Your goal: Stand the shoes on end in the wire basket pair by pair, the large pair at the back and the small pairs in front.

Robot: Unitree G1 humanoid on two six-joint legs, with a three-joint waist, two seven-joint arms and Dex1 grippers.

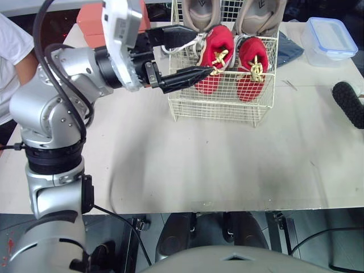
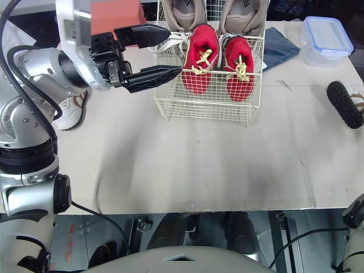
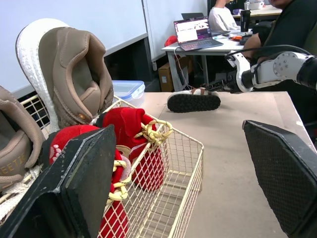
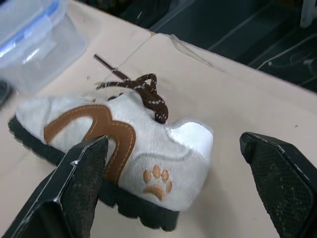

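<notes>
Left eye view: left gripper (image 1: 203, 52), jaws apart, sits by the basket (image 1: 216, 108) wall and upright red pair (image 1: 250, 79) — snagging wire could topple them. Right gripper (image 4: 173, 138), jaws also apart, hovers over a white shoe (image 4: 119, 144).

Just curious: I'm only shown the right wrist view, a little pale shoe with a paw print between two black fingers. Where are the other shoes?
Observer: Four stand on end in a wire basket on the same table: a red pair in front, a larger tan pair behind.
Operator: Is the other arm doing anything?
Observer: The left gripper is open at the basket's left front corner, beside the red pair.
Operator: Does the paw-print shoe have a mate?
Observer: Possibly. Another pale shoe lies on the table at the robot's left, only partly in sight.
</notes>
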